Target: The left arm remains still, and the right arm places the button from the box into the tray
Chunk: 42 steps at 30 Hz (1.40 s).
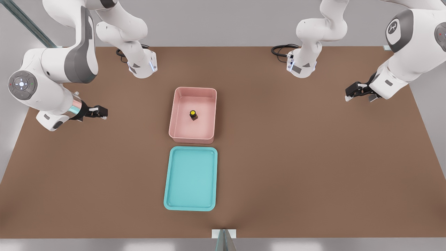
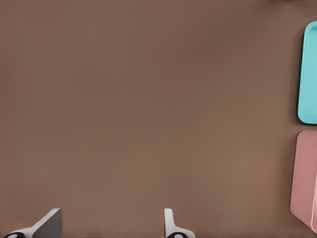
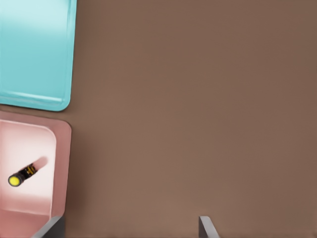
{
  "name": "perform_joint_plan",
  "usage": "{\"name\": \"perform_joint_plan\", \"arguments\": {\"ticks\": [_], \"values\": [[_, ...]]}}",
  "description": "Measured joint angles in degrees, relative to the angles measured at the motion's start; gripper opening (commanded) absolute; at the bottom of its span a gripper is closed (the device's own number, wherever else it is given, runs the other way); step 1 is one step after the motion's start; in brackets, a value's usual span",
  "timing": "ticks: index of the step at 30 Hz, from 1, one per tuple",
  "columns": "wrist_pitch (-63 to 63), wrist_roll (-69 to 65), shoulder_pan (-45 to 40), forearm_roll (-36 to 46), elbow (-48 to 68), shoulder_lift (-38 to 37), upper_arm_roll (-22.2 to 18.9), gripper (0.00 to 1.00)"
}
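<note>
The button [image 1: 193, 114] stands with its yellow top up on the floor of the pink box [image 1: 192, 138] at the table's middle. The right wrist view looks down into the box [image 3: 62, 148] at the button [image 3: 22, 175]. The teal tray [image 1: 191, 179] lies flat just in front of the box, nothing in it, and its corner shows in the right wrist view as the tray [image 3: 34, 54]. My gripper [image 1: 101, 112] hovers well off to the front view's left of the box, fingers spread open and holding nothing. In its own wrist view the gripper [image 3: 129, 230] shows only its two fingertips.
The brown table [image 1: 313, 157] carries two arm bases [image 1: 141, 64] [image 1: 301, 64] at the back with black cables. The parked arm's gripper [image 1: 359, 91] hangs at the front view's right. A small mount [image 1: 223, 234] sits on the near edge.
</note>
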Motion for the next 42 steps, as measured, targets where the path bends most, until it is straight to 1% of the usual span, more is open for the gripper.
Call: {"name": "perform_joint_plan", "arguments": {"ticks": [1, 2, 3, 4, 5, 6, 8, 9, 11, 14, 17, 20, 23, 30, 36, 40, 41, 42], "values": [[-0.1, -0.1, 0.0, 0.1, 0.0, 0.1, 0.0, 1.00], [-0.2, -0.2, -1.3, 0.1, 0.1, 0.8, 2.3, 1.00], [-0.3, -0.2, -2.5, 0.2, 0.4, 2.2, 7.0, 1.00], [0.0, -0.1, -1.3, 0.0, 1.2, 4.8, 12.6, 1.00], [0.7, 0.3, 3.6, -0.1, 1.7, 6.7, 15.5, 1.00], [1.9, 0.8, 9.1, -0.1, 1.9, 8.4, 17.1, 1.00], [5.4, 2.3, 17.2, -0.2, 0.5, 11.5, 18.3, 1.00], [8.1, 3.2, 19.8, -0.6, -3.1, 11.8, 19.0, 1.00], [15.5, 4.9, 22.0, -1.3, -12.6, 11.1, 20.4, 1.00], [28.5, 7.1, 21.3, -2.8, -26.1, 9.5, 20.8, 1.00], [40.5, 8.9, 19.0, -4.0, -36.2, 8.6, 21.0, 1.00], [50.0, 10.5, 19.2, -4.5, -40.9, 9.4, 21.0, 1.00], [56.6, 11.8, 20.0, -4.8, -43.4, 10.4, 21.2, 1.00], [63.8, 14.2, 19.9, -6.5, -47.5, 11.9, 21.3, 1.00], [65.9, 15.6, 20.1, -7.0, -47.8, 14.6, 21.3, 1.00], [66.4, 16.3, 19.7, -7.2, -48.8, 14.5, 21.3, 1.00], [66.5, 16.5, 19.6, -7.3, -49.0, 14.2, 21.3, 0.97], [66.6, 16.6, 19.5, -7.3, -49.1, 14.2, 21.3, 0.88]]}}
